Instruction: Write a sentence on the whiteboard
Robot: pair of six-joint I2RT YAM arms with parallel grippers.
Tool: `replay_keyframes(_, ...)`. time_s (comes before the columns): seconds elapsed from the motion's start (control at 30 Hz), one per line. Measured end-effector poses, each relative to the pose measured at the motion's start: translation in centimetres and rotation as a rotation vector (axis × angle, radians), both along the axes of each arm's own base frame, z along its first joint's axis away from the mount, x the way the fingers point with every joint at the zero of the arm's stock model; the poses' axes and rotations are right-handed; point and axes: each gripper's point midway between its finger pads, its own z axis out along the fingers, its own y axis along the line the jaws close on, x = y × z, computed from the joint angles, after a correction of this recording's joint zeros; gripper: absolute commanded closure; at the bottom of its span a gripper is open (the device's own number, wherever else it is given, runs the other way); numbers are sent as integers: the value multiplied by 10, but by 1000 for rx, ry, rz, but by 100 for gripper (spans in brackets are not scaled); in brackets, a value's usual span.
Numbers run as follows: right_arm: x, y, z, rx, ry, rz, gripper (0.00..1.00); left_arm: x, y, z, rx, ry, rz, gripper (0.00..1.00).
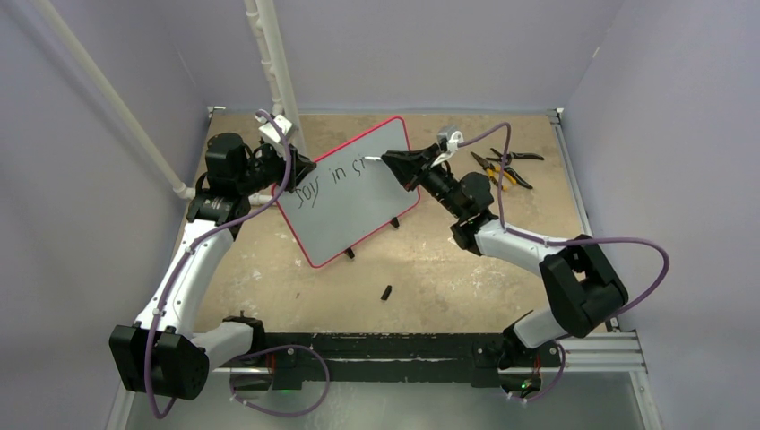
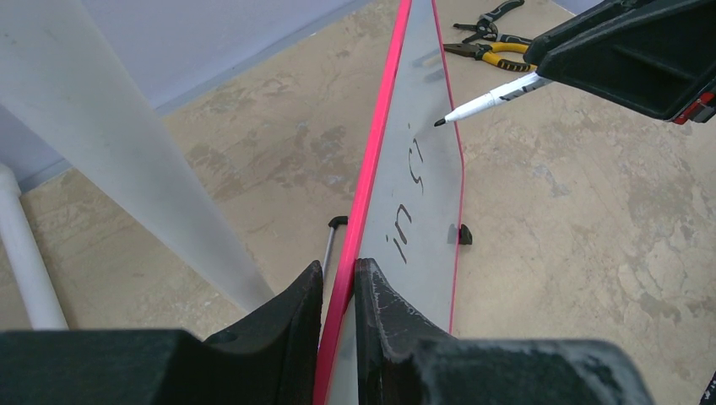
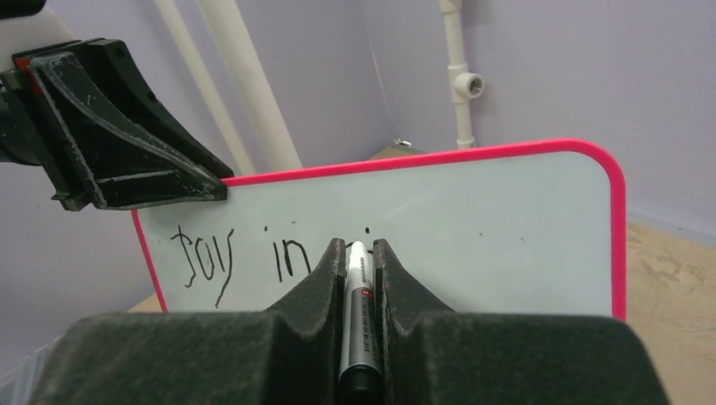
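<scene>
The whiteboard (image 1: 351, 193), pale with a red-pink rim and black feet, stands tilted in the middle of the table. My left gripper (image 1: 300, 167) is shut on its upper left edge; the left wrist view shows the jaws pinching the rim (image 2: 339, 291). Black writing (image 1: 332, 176) reads "Joy in" plus the start of a further word; it also shows in the right wrist view (image 3: 245, 260). My right gripper (image 1: 394, 161) is shut on a white marker (image 3: 357, 308), pointed at the board. In the left wrist view the marker tip (image 2: 441, 122) is at or just off the board.
Yellow-handled pliers and black cutters (image 1: 504, 167) lie at the back right of the table. A small black marker cap (image 1: 386, 292) lies on the table in front of the board. White pipes (image 1: 273, 63) stand behind the board at the back left.
</scene>
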Motion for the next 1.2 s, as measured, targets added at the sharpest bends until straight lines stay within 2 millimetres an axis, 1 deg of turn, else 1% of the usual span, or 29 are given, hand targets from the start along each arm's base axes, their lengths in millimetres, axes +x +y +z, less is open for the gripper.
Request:
replay_keyframes(0.6,6,2,-10,-21,15,-11,100,0,0,0,-2,0,-3,82)
replay_keyframes(0.9,13,3,-11,-21,20,-27,100,0,0,0,-3,0,-3,82)
replay_keyframes(1.2,15,2,-10,-19,20,-36,100,0,0,0,-2,1,-2,82)
